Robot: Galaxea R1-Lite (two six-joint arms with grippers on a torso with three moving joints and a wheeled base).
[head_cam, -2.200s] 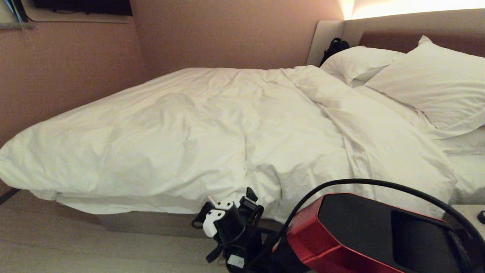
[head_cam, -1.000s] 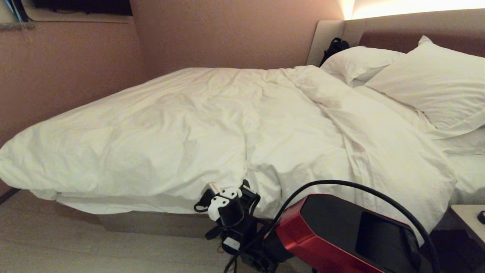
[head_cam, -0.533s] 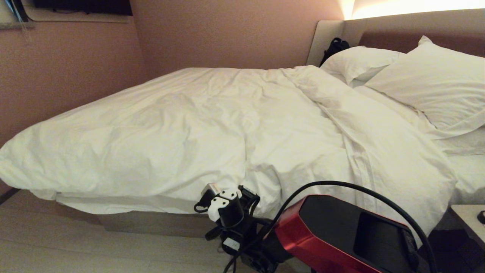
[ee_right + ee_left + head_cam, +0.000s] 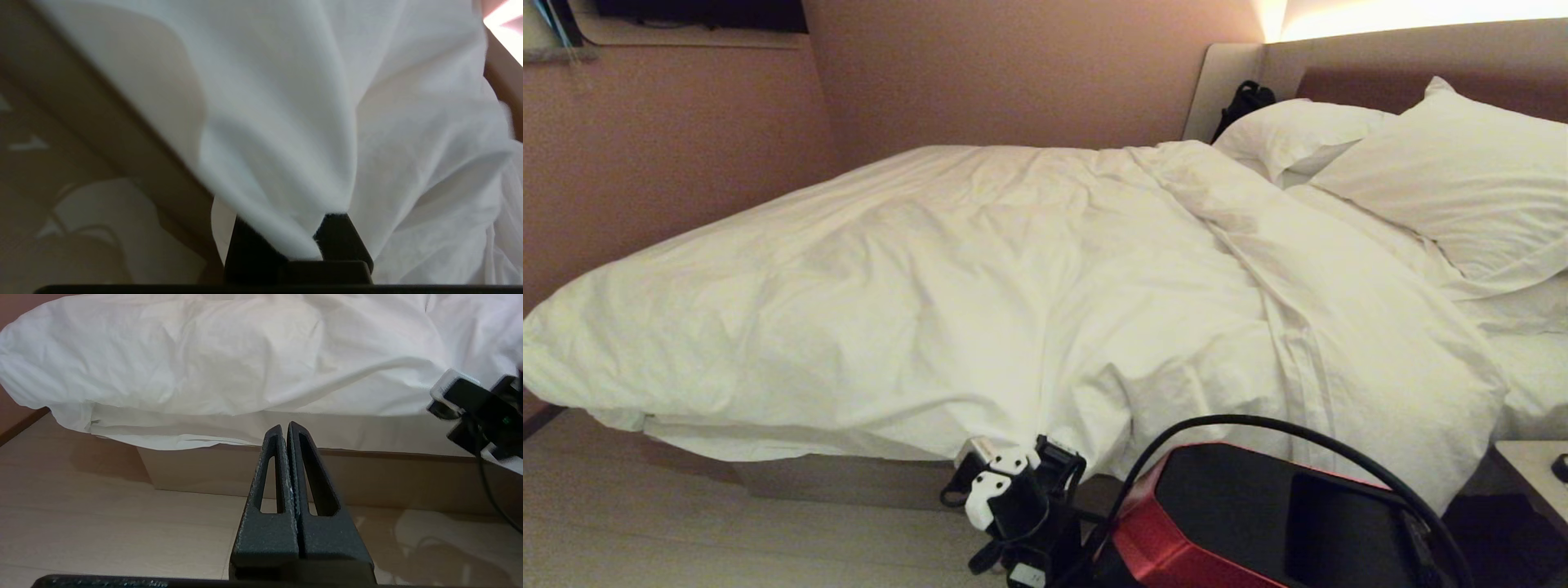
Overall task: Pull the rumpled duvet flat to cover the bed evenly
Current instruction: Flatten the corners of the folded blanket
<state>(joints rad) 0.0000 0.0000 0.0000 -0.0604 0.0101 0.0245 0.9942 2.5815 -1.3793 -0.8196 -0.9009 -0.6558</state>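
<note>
While clamping duvet [image 4: 980, 269], right pincer [image 4: 1021, 457]

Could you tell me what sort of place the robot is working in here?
Most likely a bedroom, perhaps a hotel room: a wide low bed under a white duvet, two plump pillows against a padded headboard lit from above, and a bedside table.

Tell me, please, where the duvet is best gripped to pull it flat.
Grip the duvet at its near hanging edge, coming from the floor side below the bed. There the cover drapes free in a thin fold that is likely easy to pinch, which the puffy top is not. The right end effector is shut on that edge; the left end effector is shut and empty.
</note>
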